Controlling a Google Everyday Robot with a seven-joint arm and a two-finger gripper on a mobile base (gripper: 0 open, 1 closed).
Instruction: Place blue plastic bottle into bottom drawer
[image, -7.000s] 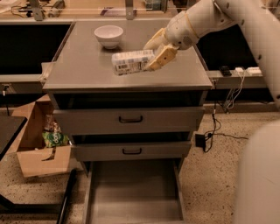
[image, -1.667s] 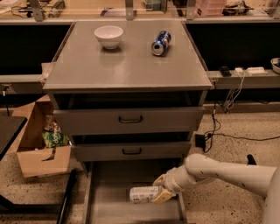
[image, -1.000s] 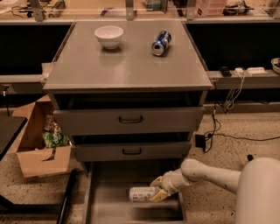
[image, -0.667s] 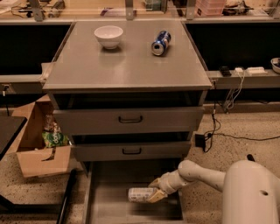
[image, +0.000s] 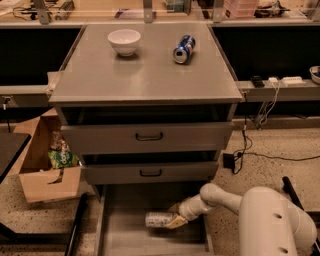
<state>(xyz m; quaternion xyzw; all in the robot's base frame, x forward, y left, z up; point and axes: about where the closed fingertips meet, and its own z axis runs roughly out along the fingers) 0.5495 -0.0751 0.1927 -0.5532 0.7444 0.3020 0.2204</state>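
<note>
The end effector (image: 175, 216) is reaching low into the bottom drawer (image: 125, 237), its fingers (image: 176, 223) opening around the right end of the bottle (image: 158, 219). The bottle is lying on its side, pointing toward 9 o'clock, over the drawer floor right of middle. Whether it is touching the floor I cannot tell. The arm (image: 216, 195) is coming in from 3 o'clock over the drawer's right wall. Up at 12 o'clock, the can (image: 183, 48) and bowl (image: 124, 41) are sitting on the tabletop (image: 145, 80), well apart from the work.

Risks, as I judge them: letting go while the bottle is hanging above the floor could send it rolling. A finger catching the label on withdrawal could drag it along. Lifting steeply could knock the middle drawer (image: 150, 172) just above.
</note>
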